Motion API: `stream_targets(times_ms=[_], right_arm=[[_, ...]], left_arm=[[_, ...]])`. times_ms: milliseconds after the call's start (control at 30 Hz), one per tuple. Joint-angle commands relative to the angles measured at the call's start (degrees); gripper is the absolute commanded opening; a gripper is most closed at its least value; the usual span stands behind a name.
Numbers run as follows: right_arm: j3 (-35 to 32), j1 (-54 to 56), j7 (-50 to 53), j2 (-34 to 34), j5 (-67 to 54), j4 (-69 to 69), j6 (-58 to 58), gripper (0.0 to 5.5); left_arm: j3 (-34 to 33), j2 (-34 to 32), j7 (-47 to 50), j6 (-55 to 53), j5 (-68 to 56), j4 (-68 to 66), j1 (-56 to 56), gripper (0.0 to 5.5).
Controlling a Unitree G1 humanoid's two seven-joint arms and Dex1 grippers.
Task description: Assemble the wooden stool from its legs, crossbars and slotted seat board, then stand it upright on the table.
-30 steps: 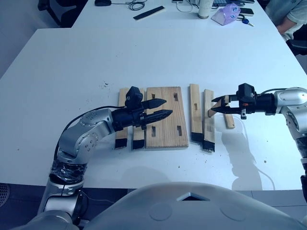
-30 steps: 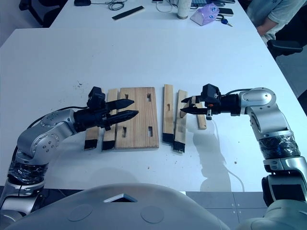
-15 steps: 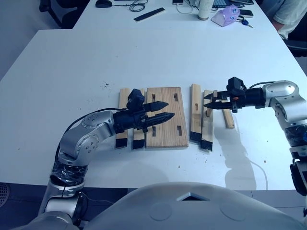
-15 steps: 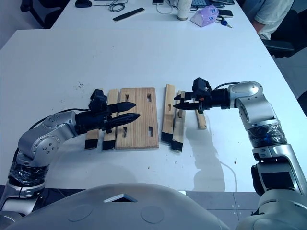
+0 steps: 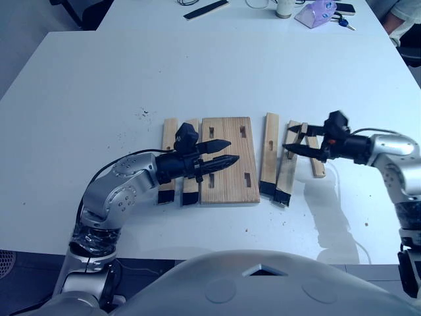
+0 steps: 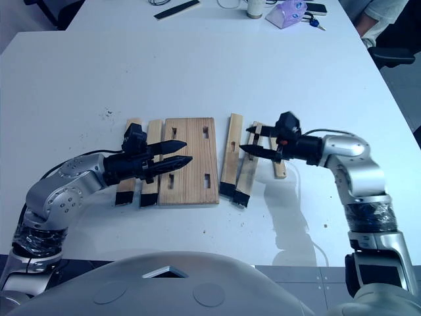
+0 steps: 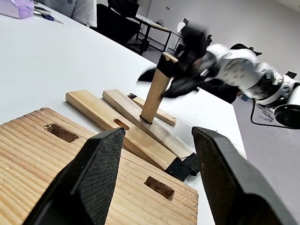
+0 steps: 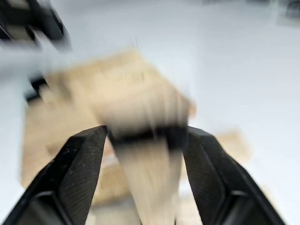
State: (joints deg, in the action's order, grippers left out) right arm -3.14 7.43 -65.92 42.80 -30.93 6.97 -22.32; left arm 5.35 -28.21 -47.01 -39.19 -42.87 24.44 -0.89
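While the left gripper (image 5: 231, 149) stays open above the slotted seat board (image 5: 227, 181), the right gripper (image 5: 293, 139), clamped on a crossbar (image 7: 154, 96), has tipped it upright onto a leg (image 5: 285, 178) lying right of the board. Slot insertion appears begun, seating unconfirmed.

White worktop (image 5: 92, 72) with dark specks (image 5: 145, 116) beyond and left of the left end effector (image 5: 229, 150). Far beyond the right end effector (image 5: 287, 151): black flat strip (image 5: 206, 9), white cup (image 5: 285, 6), lilac plastic case (image 5: 317, 12).
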Motion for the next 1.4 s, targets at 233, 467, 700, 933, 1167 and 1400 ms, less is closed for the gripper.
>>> stream_targets(times_ms=[233, 467, 700, 933, 1167, 1400], right_arm=[[-6.12, 11.98, 13.49, -2.35, -12.15, 13.32, -12.81, 2.79], [1.86, 22.34, 17.71, -8.21, -2.34, 1.53, -9.34, 2.79], [-1.84, 23.29, 15.88, -7.66, -7.83, 5.43, -13.76, 2.79], [5.89, 8.42, 13.22, -7.13, 1.43, 1.76, -7.53, 2.79], [1.37, 6.85, 15.82, -7.9, -0.84, 2.64, -5.53, 2.79], [-5.33, 0.19, 16.36, -2.78, -24.6, 29.64, -19.46, 2.79]], left_arm=[[0.25, 1.34, 1.07, 1.36, 0.99, 0.01, -0.42, 2.66], [0.82, 1.57, 0.39, 1.42, 1.6, -1.51, -2.09, 2.66], [0.63, 0.92, -0.26, 1.43, 1.79, -1.73, -1.94, 2.66], [0.91, 0.9, -0.33, 1.15, 2.06, -1.87, -1.86, 2.66], [0.91, -0.03, -1.75, 0.86, 1.95, -2.22, -2.19, 2.66], [0.06, 0.4, -0.46, 0.9, 1.79, -1.23, -0.56, 2.66]])
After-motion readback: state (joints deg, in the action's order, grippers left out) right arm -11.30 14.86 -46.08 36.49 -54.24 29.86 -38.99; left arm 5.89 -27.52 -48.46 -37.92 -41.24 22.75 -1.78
